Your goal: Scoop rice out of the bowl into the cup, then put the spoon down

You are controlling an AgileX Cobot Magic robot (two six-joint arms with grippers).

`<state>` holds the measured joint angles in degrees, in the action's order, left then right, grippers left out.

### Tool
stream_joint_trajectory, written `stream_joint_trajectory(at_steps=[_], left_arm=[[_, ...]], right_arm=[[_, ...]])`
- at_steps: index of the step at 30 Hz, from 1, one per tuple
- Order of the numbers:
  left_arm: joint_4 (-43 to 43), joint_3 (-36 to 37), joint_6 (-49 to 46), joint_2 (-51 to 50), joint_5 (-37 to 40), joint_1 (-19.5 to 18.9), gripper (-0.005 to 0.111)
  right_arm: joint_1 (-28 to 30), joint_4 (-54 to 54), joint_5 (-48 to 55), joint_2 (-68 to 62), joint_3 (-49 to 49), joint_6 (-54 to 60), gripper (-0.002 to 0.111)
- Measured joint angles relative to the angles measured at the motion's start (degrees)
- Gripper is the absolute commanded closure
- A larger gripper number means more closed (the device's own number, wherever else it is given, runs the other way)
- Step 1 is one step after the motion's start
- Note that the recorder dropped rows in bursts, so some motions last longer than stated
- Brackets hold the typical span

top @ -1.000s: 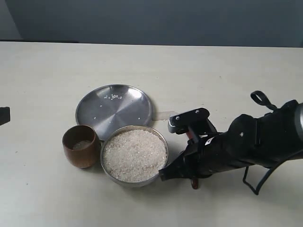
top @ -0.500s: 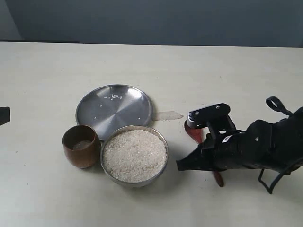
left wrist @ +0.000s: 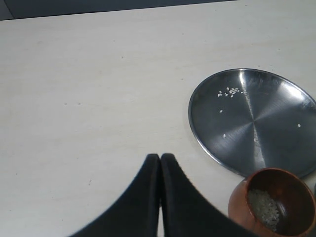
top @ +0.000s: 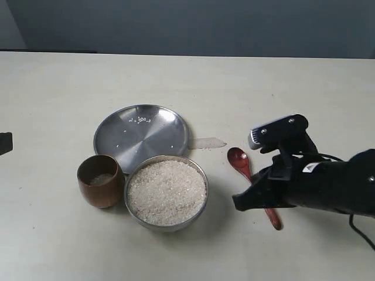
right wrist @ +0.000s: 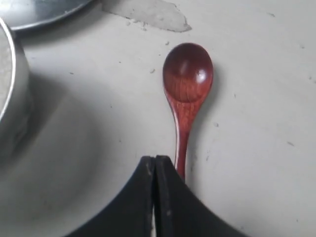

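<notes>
The steel bowl (top: 202, 175) sits heaped with white rice (top: 167, 191). Beside it stands the brown wooden cup (top: 101, 181) (left wrist: 276, 207) with a little rice at its bottom. To the right of the bowl the reddish wooden spoon (top: 239, 161) (right wrist: 187, 79) lies flat on the table, hollow side up. My right gripper (top: 240, 202) (right wrist: 154, 160) hovers over the spoon's handle, jaws shut and holding nothing. My left gripper (left wrist: 160, 158) is shut and empty, over bare table short of the cup; only a dark bit of it shows at the exterior view's left edge.
A flat steel plate (top: 142, 136) (left wrist: 254, 123) with a few stray grains lies behind the cup and bowl. A pale smear (top: 206, 142) (right wrist: 148, 12) marks the table next to the plate. The right arm's black body (top: 328, 187) covers the table's right front.
My right arm has drawn back to the right, away from the bowl. The spoon, earlier hidden under the gripper, now lies only partly covered on the table. The left gripper has not moved.
</notes>
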<state>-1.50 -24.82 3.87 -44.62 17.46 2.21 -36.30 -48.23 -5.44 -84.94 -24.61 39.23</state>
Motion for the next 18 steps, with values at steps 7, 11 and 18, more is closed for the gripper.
stream_joint_trajectory(at_steps=[7, 11, 18], left_arm=[[0.0, 0.0, 0.0, 0.0, 0.0, 0.0, 0.106], [0.0, 0.0, 0.0, 0.0, 0.0, 0.0, 0.106], [0.0, 0.0, 0.0, 0.0, 0.0, 0.0, 0.106]], right_arm=[[0.0, 0.0, 0.0, 7.4, 7.1, 0.6, 0.109], [0.0, -0.1, 0.0, 9.5, 8.0, 0.6, 0.109], [0.0, -0.2, 1.9, 9.8, 8.0, 0.6, 0.071]])
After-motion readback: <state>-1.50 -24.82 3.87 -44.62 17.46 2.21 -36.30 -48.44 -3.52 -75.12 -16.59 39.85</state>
